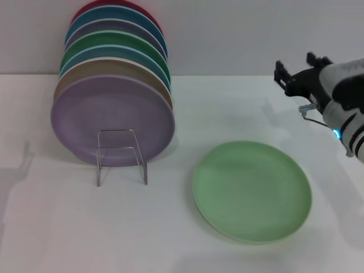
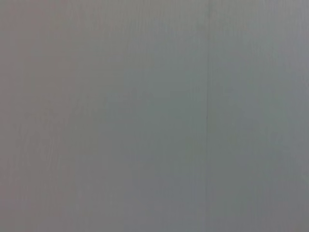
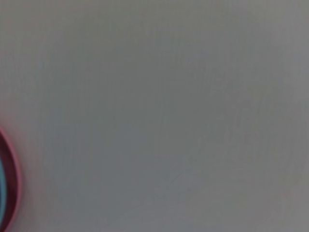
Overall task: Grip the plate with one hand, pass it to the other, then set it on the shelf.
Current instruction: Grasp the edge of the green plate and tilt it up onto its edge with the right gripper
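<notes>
The light-green plate (image 1: pixel 252 191) lies flat on the white surface (image 1: pixel 51 227), nearest the robot and right of centre, so its raised rim is free all round for a claw to reach. It is round, shallow and matte, with no pattern.

Further back and to the left stands the rack (image 1: pixel 121 154), a thin loop of shiny wire bent into a rectangle, much narrower than any plate. A lilac plate (image 1: pixel 112 118) leans upright in it, and behind that a row of about 6 more plates (image 1: pixel 116 45) in tan, blue, green, grey-lilac, teal and red stands on edge, each leaning on the next. The green plate would probably have to go in front of the lilac one.

The right claw (image 1: pixel 296 71) hangs above the far right of the surface, well apart from the green plate and holding nothing; its black fingers (image 1: pixel 282 70) stand apart, pointing left. Nothing is gripped yet. The left claw is out of sight, and its wrist view shows only blank grey.
</notes>
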Available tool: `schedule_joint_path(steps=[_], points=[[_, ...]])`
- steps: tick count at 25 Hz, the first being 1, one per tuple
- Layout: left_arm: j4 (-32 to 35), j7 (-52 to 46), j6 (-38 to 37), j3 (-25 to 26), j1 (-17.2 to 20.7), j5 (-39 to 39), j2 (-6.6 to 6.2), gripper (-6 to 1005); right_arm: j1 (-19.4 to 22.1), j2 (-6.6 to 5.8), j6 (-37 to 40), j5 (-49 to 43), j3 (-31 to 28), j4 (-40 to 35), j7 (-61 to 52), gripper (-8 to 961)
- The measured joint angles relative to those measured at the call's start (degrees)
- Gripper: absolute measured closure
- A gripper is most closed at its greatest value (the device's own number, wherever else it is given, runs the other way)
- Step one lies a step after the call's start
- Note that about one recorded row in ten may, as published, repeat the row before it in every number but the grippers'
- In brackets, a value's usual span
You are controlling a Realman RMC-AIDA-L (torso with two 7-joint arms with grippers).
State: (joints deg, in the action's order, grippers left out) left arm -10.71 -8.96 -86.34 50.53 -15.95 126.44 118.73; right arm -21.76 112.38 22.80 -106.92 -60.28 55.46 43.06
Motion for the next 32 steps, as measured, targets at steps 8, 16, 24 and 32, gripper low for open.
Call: schedule_joint_path(steps=[8,16,24,32], points=[[-0.45,-0.06,-0.26,-0.2,0.04,0.04,0.0,182,3.64,6.42,-42.17,-13.97,-30.59,11.09,4.92,277],[-0.77,-0.29,-0.29,-0.26,-0.45,0.1,0.06,184,-2.61,6.09,-77.52,-34.14,-44.04,21.2,-13.7,277],[-1.52,-0.59,0.04,-0.28,-0.36,-0.25,0.09,186,-10.25,4.94,-101.3,-38.46,-53.67,21.4,-21.12,278],[-2.04,-0.67,-0.25,0.09,0.63,-0.33,0.09,187,-12.74,3.87,-106.74,-41.41,-59.81,15.58,-20.55,278]])
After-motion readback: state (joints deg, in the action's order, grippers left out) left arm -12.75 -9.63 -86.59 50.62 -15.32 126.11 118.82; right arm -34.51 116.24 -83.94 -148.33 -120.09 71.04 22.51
